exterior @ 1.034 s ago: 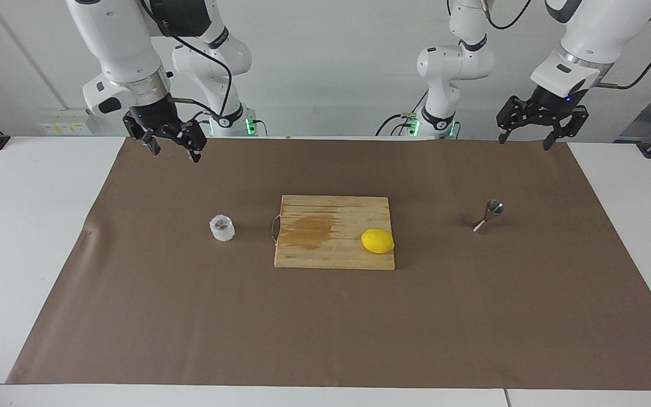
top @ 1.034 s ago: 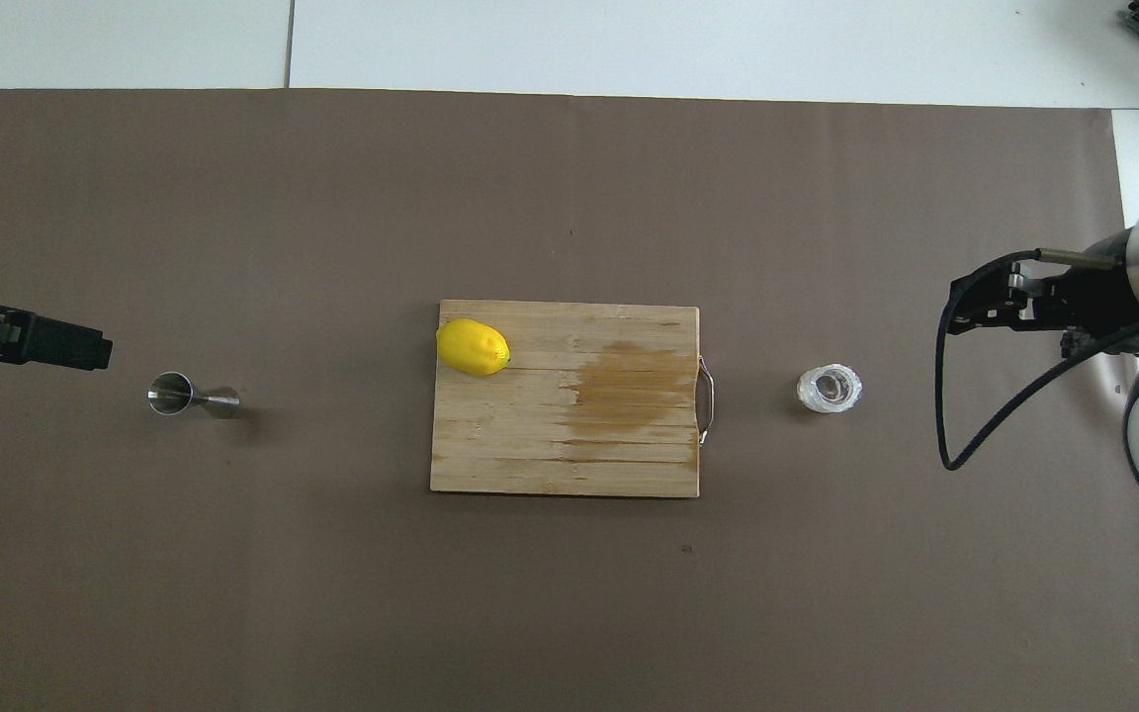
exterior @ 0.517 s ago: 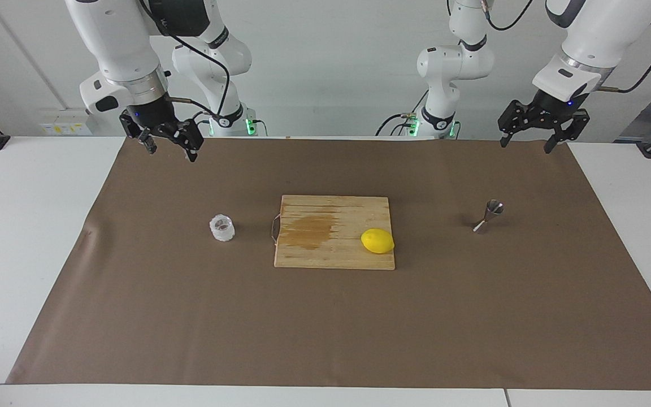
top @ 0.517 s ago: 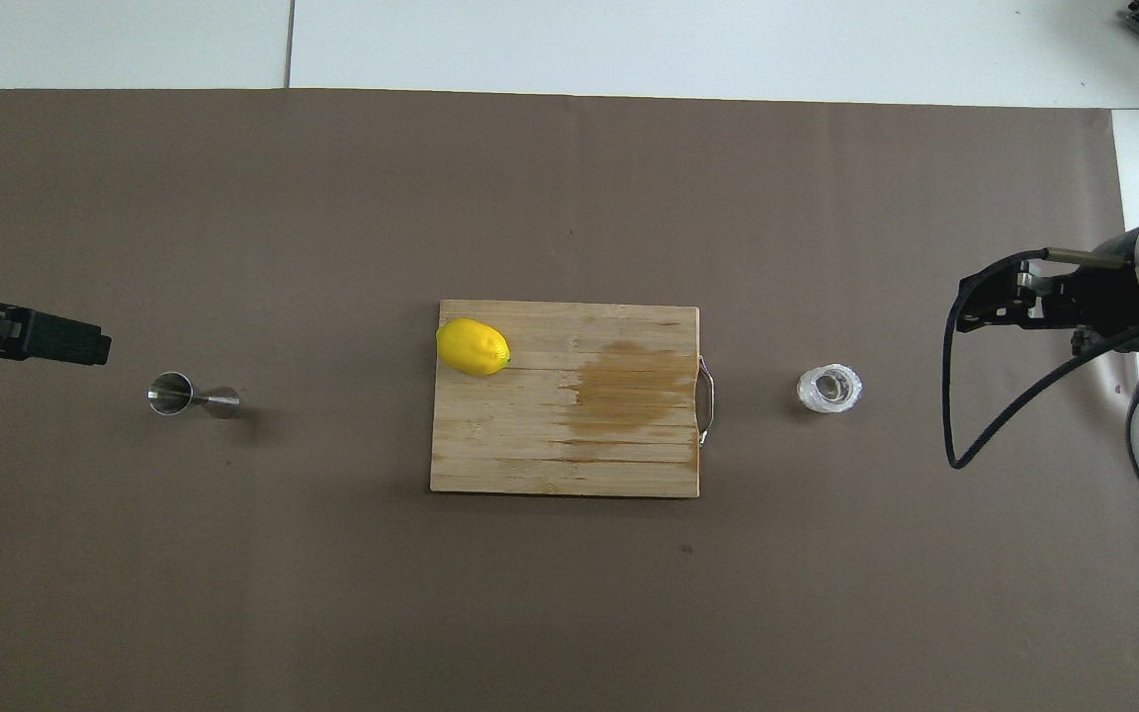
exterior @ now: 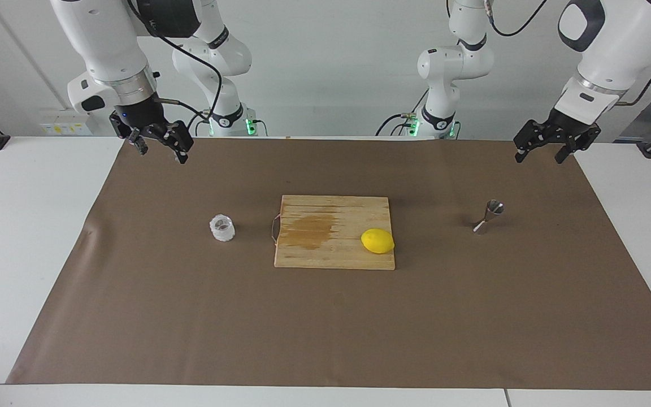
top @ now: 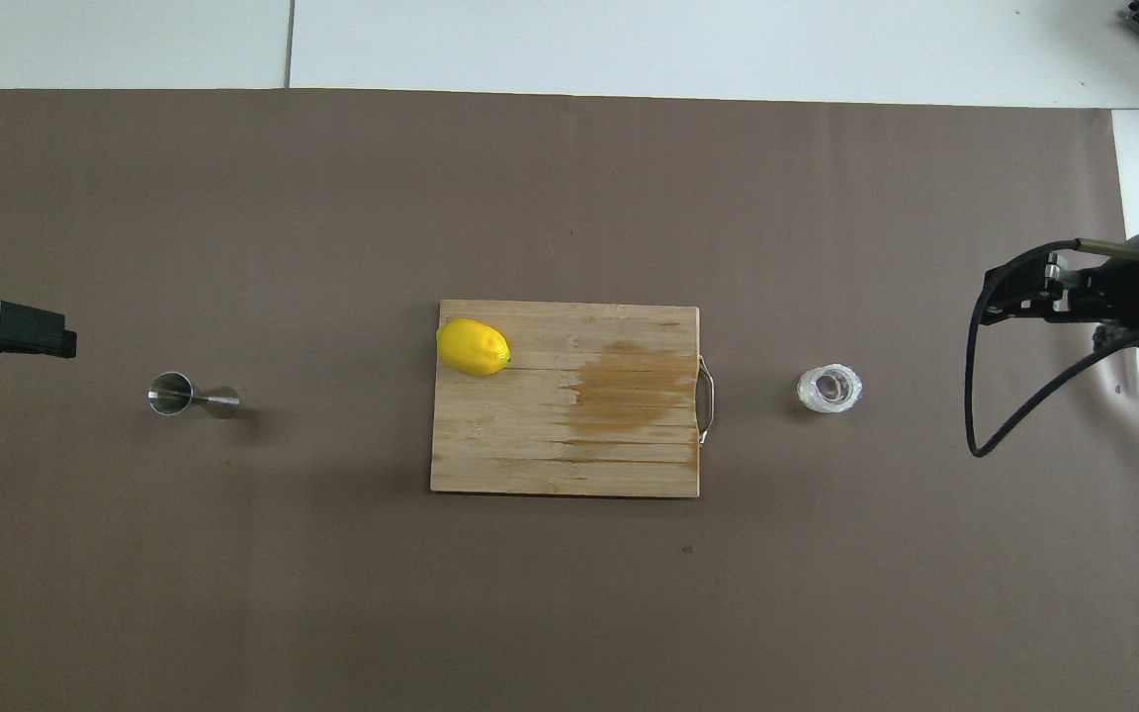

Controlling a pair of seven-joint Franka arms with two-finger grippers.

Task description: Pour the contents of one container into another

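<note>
Both arms are up above the table. The left gripper (exterior: 548, 150) and right gripper (exterior: 159, 147) are open and empty. The glass cup (exterior: 222, 228) and jigger (exterior: 489, 216) sit untouched, so pouring has not started.

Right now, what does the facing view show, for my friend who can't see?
A glass cup, a cutting board with a lemon on it, and a metal jigger stand in a row on brown paper.

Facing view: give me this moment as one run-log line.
glass cup: on mat, untouched | jigger: upright, untouched | left hand: open, empty, raised | right hand: open, empty, raised | pour: not started
</note>
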